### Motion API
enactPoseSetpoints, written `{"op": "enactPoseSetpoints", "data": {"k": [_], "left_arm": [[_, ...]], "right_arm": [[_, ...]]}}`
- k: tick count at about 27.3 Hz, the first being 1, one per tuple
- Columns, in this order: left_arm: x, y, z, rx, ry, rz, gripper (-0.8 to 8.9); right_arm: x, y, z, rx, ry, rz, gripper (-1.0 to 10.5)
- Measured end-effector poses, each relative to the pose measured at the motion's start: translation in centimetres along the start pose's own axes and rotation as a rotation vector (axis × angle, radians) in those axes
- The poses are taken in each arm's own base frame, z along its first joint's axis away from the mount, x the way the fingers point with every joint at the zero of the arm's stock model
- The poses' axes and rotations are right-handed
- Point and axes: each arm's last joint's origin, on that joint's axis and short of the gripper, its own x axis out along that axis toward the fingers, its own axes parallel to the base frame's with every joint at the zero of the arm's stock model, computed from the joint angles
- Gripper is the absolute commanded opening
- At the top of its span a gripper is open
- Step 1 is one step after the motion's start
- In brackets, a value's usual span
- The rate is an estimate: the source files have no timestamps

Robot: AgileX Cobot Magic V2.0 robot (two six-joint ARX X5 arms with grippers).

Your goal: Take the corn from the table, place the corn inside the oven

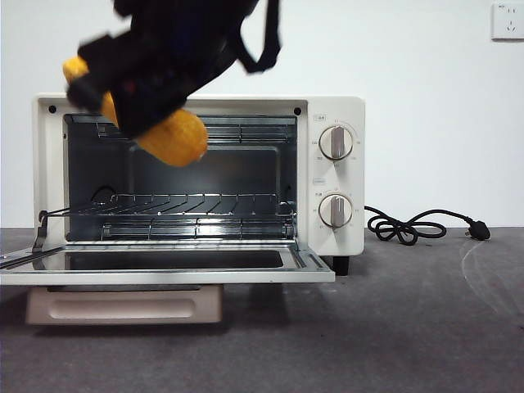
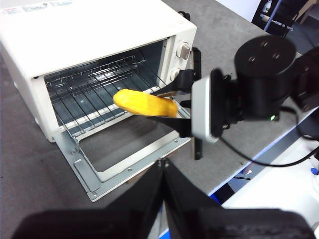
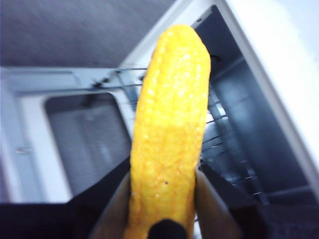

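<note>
The yellow-orange corn (image 1: 168, 137) (image 2: 144, 103) (image 3: 172, 124) hangs in the air, with my right gripper (image 1: 143, 90) (image 2: 172, 105) (image 3: 164, 184) shut on its rear half. Its free end points at the cavity of the cream-white oven (image 1: 336, 184) (image 2: 89, 30) (image 3: 279, 74). It is above the lowered door (image 1: 164, 266) (image 2: 124, 164) and in front of the upper part of the opening. The wire rack (image 1: 196, 205) inside is bare. My left gripper (image 2: 163, 167) is shut and empty, held high in front of the oven, out of the front view.
The oven's beige bar handle (image 1: 123, 304) hangs below the open door. Two knobs (image 1: 336, 142) sit on its right panel. A black cord with plug (image 1: 409, 227) lies on the dark grey table (image 1: 409, 327) to the oven's right. A wall socket (image 1: 508, 20) is at the top right.
</note>
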Motion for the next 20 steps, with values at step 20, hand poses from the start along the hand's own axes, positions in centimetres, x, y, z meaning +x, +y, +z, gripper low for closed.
{"op": "enactPoseSetpoints", "data": {"k": [20], "left_arm": [[0.0, 0.0, 0.0, -0.028, -0.002, 0.013, -0.05]], "right_arm": [[8.4, -4.7, 0.2, -0.238, 0.192, -0.099, -0.1]]}}
